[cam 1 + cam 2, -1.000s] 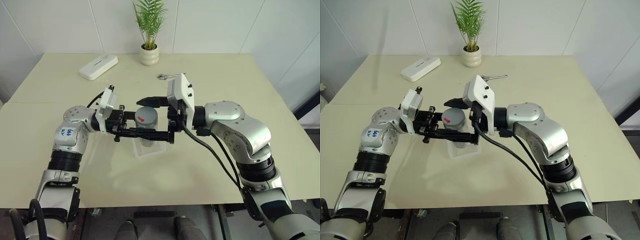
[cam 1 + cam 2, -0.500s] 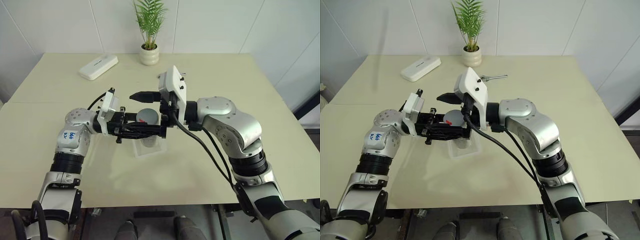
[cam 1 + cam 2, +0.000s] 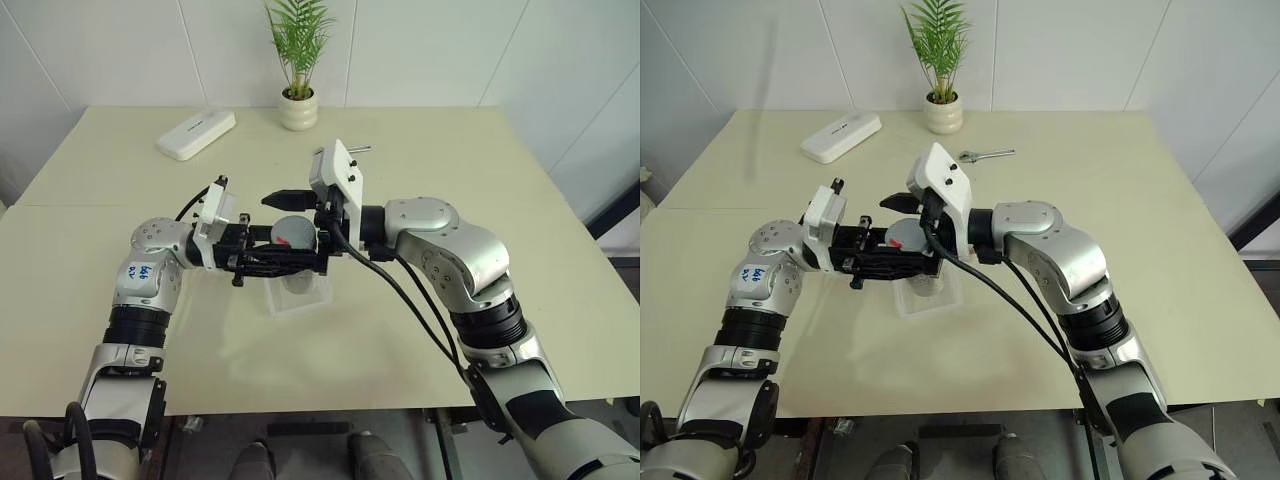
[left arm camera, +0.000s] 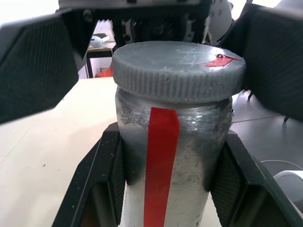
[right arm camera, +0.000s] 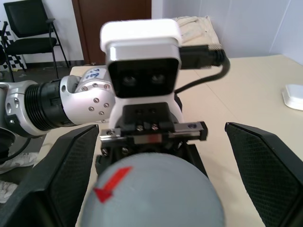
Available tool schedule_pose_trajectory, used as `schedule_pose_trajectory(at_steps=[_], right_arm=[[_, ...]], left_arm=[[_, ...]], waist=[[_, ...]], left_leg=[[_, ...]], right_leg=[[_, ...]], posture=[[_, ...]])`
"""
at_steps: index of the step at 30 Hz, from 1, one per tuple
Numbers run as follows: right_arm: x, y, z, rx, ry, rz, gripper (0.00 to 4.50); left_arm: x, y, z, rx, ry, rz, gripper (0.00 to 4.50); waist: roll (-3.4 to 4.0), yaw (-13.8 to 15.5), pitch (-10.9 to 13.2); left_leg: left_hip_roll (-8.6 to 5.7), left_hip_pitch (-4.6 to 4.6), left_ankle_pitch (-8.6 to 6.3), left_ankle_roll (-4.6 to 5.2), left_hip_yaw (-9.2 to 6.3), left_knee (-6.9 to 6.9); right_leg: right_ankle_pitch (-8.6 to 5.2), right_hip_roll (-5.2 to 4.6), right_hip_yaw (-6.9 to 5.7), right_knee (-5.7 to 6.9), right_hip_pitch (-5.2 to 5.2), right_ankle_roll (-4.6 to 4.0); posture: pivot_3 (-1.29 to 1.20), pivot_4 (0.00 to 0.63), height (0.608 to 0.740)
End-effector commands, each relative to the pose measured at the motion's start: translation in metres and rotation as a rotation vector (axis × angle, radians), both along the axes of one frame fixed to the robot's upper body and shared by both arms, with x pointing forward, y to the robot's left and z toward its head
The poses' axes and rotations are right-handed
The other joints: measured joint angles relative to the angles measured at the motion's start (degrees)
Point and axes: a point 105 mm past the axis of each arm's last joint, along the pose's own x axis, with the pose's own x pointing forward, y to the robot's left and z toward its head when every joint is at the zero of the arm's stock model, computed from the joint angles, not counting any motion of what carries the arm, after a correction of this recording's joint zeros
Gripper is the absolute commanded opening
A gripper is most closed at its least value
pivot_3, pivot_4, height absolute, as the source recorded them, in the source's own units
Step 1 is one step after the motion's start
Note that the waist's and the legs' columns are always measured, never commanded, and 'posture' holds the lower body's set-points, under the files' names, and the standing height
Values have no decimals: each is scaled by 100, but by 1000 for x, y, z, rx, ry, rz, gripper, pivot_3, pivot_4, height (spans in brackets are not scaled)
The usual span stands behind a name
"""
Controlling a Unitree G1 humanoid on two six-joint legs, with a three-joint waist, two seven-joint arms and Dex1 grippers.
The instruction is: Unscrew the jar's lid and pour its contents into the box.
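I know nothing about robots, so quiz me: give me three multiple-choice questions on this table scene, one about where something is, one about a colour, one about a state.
1. Where is the white oblong device?
A. far left of the table, near the potted plant
B. inside the clear tray
C. on the floor

2. What colour is the stripe on the silvery metal jar?
A. blue
B. red
C. green

3. How is the right gripper?
A. shut on the grey ridged lid
B. open, fingers either side of the lid
C. holding the wrench

Answers: 1 A, it lies by the far edge. 2 B, the left wrist view shows it. 3 B, gaps show beside the lid.
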Motion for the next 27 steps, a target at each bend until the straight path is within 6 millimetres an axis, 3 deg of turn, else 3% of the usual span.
schedule_pose_trajectory(at_steps=[1,16,27], right_arm=[[-2,-11,18,26,-67,-20,4486],[-11,-48,16,-11,-68,-98,4486],[-29,-60,23,-17,-80,-109,4486]], left_arm=[[-8,8,3,-18,-11,-20,1958],[-8,20,3,-13,-5,21,1958],[-2,21,6,-9,-14,34,1958]], waist=[[0,-7,0],[0,7,0],[0,13,1]], left_leg=[[0,0,0,0,0,0],[0,0,0,0,-1,0],[0,0,0,1,-1,1]], right_leg=[[0,0,0,0,0,0],[0,0,-1,-1,0,0],[-1,0,0,-2,1,-1]], posture=[[0,150,740],[0,150,740],[0,150,740]])
